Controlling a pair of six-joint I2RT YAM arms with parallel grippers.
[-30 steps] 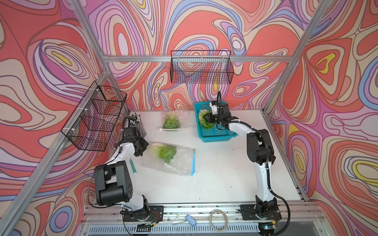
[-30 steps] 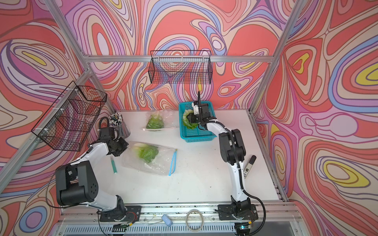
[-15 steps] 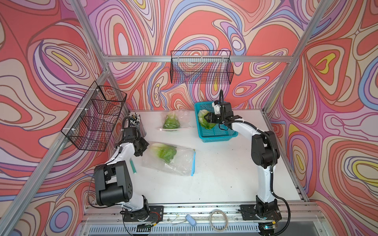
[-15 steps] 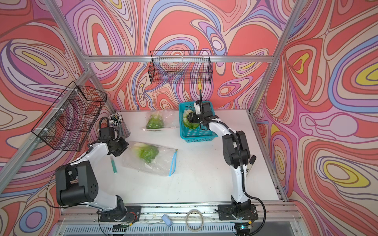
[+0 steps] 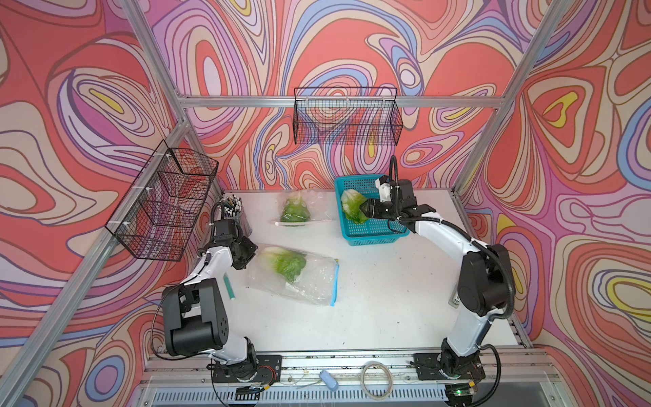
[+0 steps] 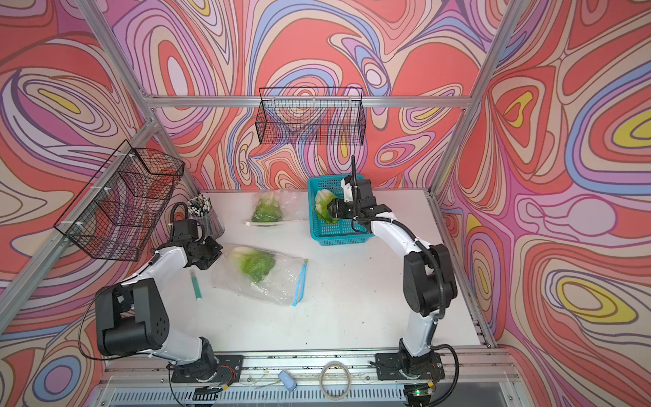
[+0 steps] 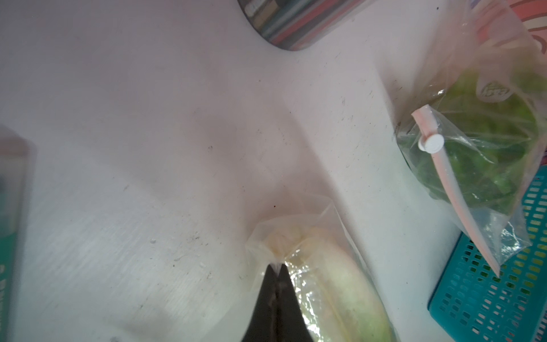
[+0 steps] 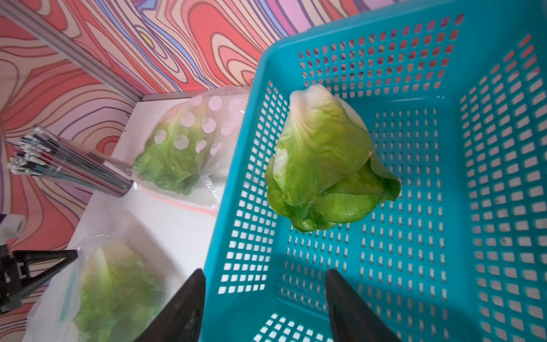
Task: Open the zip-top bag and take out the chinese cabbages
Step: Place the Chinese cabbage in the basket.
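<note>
- Three cabbages in total, each in its own spot on the white table (image 5: 387,299).
- The first cabbage (image 8: 325,160) is loose inside the teal basket (image 8: 488,177). It's up against the wall on the bags' side.
- The right gripper (image 8: 263,284) hangs over the basket rim with its jaws spread wide and nothing between them. The first cabbage is just past the tips, and as far as I can tell they're not touching it.
- The second cabbage (image 5: 285,262) is inside the blue-zip bag (image 5: 317,282), which lies flat mid-table. The blue zip edge faces the right arm's side, and the cabbage's white end points at the left arm.
- The left gripper (image 7: 276,271) is pressed together on a bunched-up corner of the blue-zip bag, at the end away from the zip. That's right beside the second cabbage's pale stem.
- The third cabbage (image 5: 294,211) is in the pink-zip bag (image 5: 317,202) near the back of the table, just beside the basket. Its white slider (image 7: 430,145) sits near one end of the zip.
- A pen cup (image 5: 232,208) stands in the back corner by the left arm.
- A teal marker (image 5: 229,287) lies on the table beside that arm.
</note>
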